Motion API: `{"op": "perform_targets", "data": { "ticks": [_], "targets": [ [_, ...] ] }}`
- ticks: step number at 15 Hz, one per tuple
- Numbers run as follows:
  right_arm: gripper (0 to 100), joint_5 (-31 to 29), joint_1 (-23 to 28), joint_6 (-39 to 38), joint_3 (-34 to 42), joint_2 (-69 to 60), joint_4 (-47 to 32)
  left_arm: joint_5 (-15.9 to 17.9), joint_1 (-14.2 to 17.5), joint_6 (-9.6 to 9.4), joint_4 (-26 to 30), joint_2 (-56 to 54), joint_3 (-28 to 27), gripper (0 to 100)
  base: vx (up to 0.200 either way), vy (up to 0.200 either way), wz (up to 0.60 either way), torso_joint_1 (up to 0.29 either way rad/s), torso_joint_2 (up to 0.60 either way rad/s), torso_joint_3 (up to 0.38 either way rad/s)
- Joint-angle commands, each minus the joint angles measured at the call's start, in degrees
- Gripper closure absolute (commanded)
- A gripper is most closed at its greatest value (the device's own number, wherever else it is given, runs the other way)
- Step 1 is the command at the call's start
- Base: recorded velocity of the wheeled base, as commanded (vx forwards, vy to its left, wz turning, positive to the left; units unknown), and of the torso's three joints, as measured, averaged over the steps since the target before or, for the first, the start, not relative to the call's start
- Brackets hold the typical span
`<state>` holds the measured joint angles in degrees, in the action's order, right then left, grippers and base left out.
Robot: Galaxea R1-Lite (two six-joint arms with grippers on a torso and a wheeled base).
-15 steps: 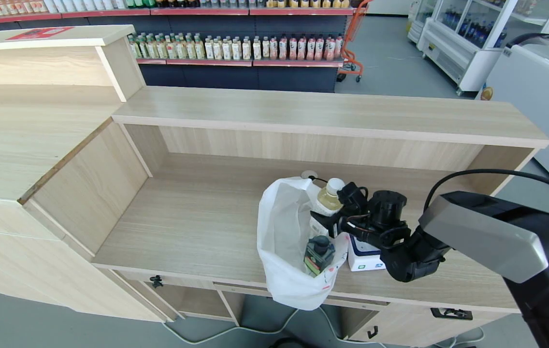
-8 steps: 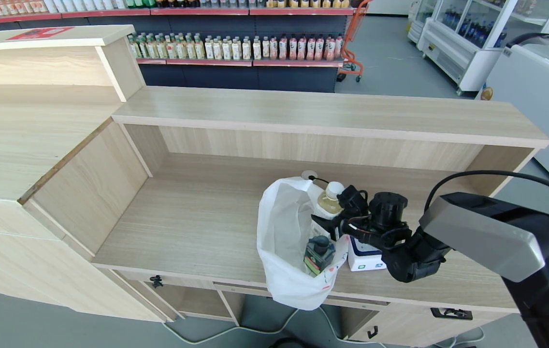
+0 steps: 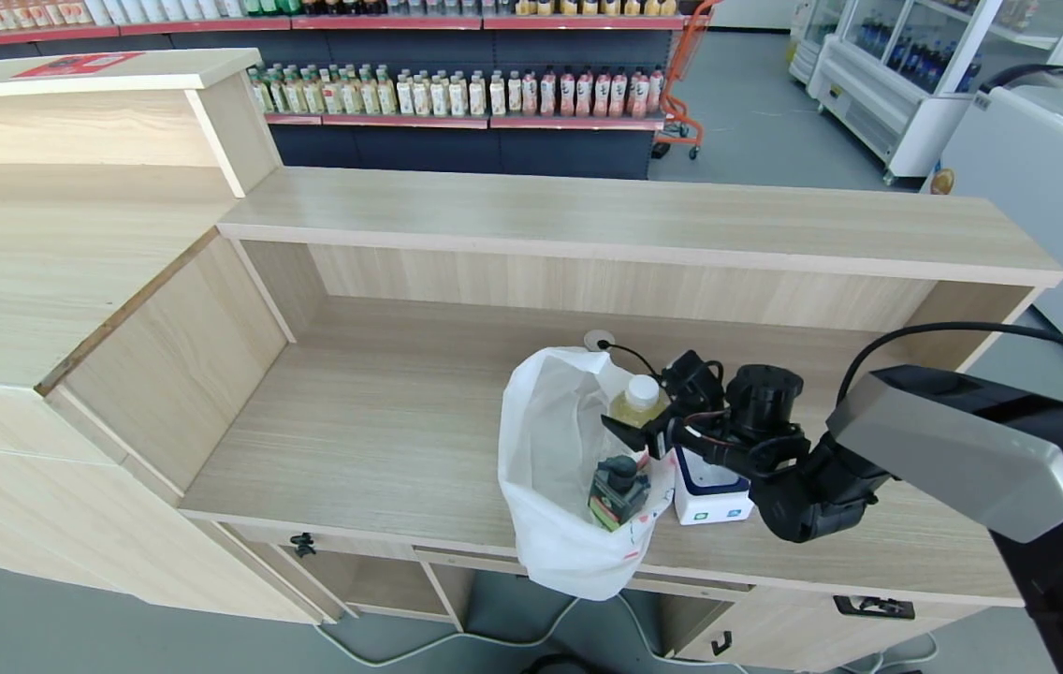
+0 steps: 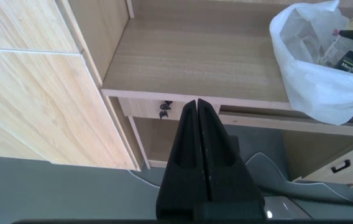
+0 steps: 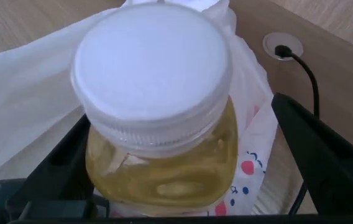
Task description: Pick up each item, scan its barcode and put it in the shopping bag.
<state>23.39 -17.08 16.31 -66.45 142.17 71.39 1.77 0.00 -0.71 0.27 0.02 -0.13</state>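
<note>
A bottle of yellow drink [image 3: 636, 402] with a white cap [image 5: 151, 68] stands upright in the mouth of the white shopping bag [image 3: 550, 449]. My right gripper [image 3: 639, 432] is around it, open; in the right wrist view [image 5: 176, 124] one finger lies against the bottle and a gap shows at the other finger [image 5: 313, 155]. A dark bottle [image 3: 616, 487] sits lower in the bag [image 4: 313, 81]. My left gripper [image 4: 196, 109] is shut on nothing, hanging above and in front of the counter's front edge.
A white scanner box [image 3: 709, 487] stands on the counter right of the bag, under my right arm. Behind the bag a cable runs into a round grommet [image 3: 599, 339]. The counter [image 3: 382, 421] has free surface to the left, and a raised shelf at the back.
The yellow bottle has sunk lower into the bag between the right gripper's fingers, and the right arm has shifted slightly right. The left gripper has not visibly changed.
</note>
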Motion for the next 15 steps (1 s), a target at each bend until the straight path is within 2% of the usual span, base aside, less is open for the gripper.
{"op": "perform_targets", "data": {
  "ticks": [1,5,8,10,13,15],
  "targets": [
    [0,-0.1,0.9,-0.5,1.1,-3.8,-0.5,0.0,0.0,-0.08,0.0,0.0,0.0,100,0.000,0.000,0.00,0.000,0.00,0.000],
    [0,-1.0,2.2,-7.8,9.9,-17.8,-2.5,0.0,0.0,0.00,0.0,0.1,0.0,100,0.000,0.000,0.00,0.000,0.00,0.000],
    [0,-8.3,4.1,-8.7,16.7,-34.7,-7.1,0.0,0.0,-0.08,0.0,0.1,0.0,100,0.000,0.000,0.00,0.000,0.00,0.000],
    [0,-15.9,7.9,-9.9,26.0,-49.7,-12.9,0.0,0.0,-0.08,0.0,0.1,0.0,100,0.000,0.000,0.00,0.000,0.00,0.000],
    [0,-20.2,15.8,-10.2,44.5,-67.8,-20.2,0.0,0.0,-0.08,0.0,0.1,0.0,100,0.000,0.000,0.00,0.000,0.00,0.000],
    [0,-23.0,17.8,-10.5,58.3,-80.1,-21.0,0.0,0.0,0.00,0.0,0.1,0.0,100,0.000,0.000,0.00,0.000,0.00,0.000]
  ]
}}
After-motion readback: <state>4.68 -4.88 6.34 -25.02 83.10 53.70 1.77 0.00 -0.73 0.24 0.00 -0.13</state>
